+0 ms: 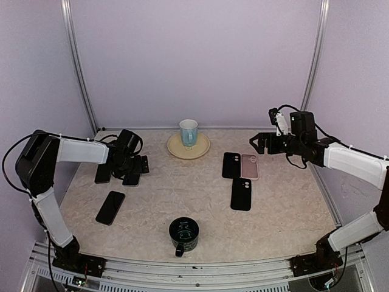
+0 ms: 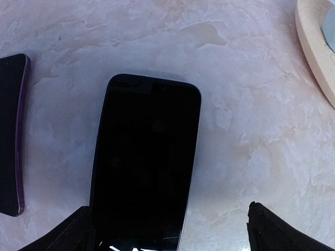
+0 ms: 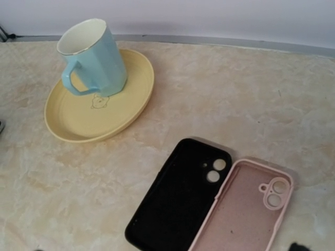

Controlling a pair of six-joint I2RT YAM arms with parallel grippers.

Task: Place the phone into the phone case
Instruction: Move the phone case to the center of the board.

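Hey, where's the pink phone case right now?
In the top view, the pink phone case lies on the table's right half, right beside the black case on its left, with a dark phone or case just nearer the arms.

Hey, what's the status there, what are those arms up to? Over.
Left pincer open over black phone. Right pincer open, empty. Black case and pink case empty, side by side. Nothing blocking.

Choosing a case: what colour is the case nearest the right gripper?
The case is pink, shown best in the right wrist view.
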